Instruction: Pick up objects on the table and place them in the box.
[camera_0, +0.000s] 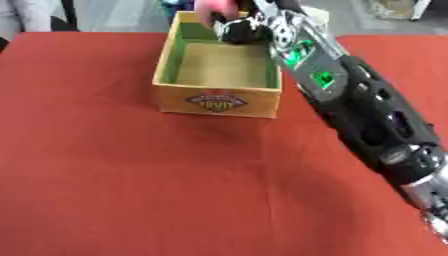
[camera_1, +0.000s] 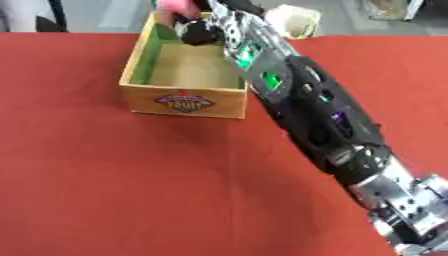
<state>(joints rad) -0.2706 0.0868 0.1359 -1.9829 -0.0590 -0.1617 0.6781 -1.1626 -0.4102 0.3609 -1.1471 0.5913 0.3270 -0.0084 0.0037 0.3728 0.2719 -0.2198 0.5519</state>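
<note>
Pink object (camera_0: 214, 9), held at top centre of frame, above the far end of the wooden box (camera_0: 217, 102). Right hand (camera_0: 241, 29) curled around it, arm reaching in diagonally from lower right. Box interior apparently bare and green-walled, sitting upper middle on the red tablecloth (camera_0: 114, 175). Left hand nowhere visible. Pale cup-like container (camera_1: 296, 21) just beyond the box's far right corner, at upper right of centre.

Likely step: release into the box. Risks, judged from this pose:
- Held right at the far rim, so an early let-go could drop the object behind the box rather than inside.
- Forearm passing close over the right wall; lowering further might nudge or drag the box.
- Soft-looking object could catch on the fingers and come away with the hand.
</note>
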